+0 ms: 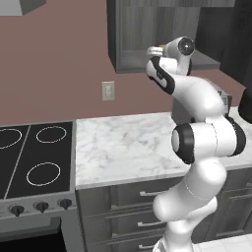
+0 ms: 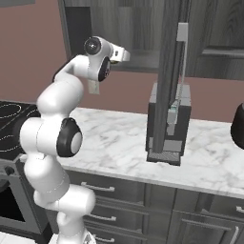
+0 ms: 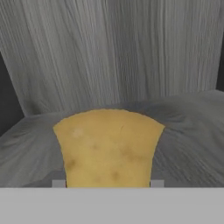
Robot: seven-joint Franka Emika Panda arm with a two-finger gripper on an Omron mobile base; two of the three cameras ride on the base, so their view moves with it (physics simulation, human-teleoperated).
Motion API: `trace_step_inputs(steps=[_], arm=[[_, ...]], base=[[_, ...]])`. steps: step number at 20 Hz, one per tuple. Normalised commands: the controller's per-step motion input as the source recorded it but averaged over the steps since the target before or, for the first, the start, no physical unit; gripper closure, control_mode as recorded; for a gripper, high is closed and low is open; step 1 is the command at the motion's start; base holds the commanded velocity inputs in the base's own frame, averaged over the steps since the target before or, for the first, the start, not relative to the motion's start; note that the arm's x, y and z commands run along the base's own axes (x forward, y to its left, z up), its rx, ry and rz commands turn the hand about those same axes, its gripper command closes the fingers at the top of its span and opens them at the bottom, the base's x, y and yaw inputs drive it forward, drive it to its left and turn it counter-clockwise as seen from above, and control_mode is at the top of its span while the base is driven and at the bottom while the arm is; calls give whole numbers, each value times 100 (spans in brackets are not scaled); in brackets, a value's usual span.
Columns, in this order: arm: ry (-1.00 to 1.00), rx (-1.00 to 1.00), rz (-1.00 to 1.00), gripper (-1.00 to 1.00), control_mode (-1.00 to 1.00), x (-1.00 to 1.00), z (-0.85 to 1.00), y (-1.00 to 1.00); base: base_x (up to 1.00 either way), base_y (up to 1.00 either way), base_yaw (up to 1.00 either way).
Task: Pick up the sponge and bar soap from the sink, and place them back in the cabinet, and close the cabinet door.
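Note:
The sponge (image 3: 109,148), a mustard-yellow lumpy block, sits between the fingers of my gripper (image 3: 108,183), which is shut on it. It hangs just over the grey shelf (image 3: 188,131) inside the cabinet (image 1: 133,29), with the wood-grain back wall close ahead. In the base views my gripper (image 1: 153,50) (image 2: 125,55) reaches into the cabinet's lower opening. The cabinet door (image 2: 170,71) stands open, edge-on to the right base view, its silver handle (image 2: 182,52) facing out. The bar soap and the sink are out of view.
A marble counter (image 1: 123,142) runs below the cabinet, with a black cooktop (image 1: 34,157) to its left and grey drawers (image 1: 128,211) beneath. A dark boxy appliance (image 2: 169,124) stands on the counter under the open door. A dark rounded object (image 2: 238,126) sits at the far right.

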Motion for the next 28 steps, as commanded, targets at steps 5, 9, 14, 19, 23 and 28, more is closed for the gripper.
trace_step_inputs(steps=[5,9,14,19,23,28], arm=[[0,0,0,100,-100,30,-1,-1],[0,0,0,100,-100,36,0,0],[0,0,0,100,-100,34,-6,0],[0,0,0,100,-100,34,-15,0],[0,0,0,100,-100,34,-18,0],[0,0,0,100,-100,11,-3,0]], base=[[0,0,0],[0,0,0],[0,0,0],[0,0,0],[0,0,0],[0,0,0]])
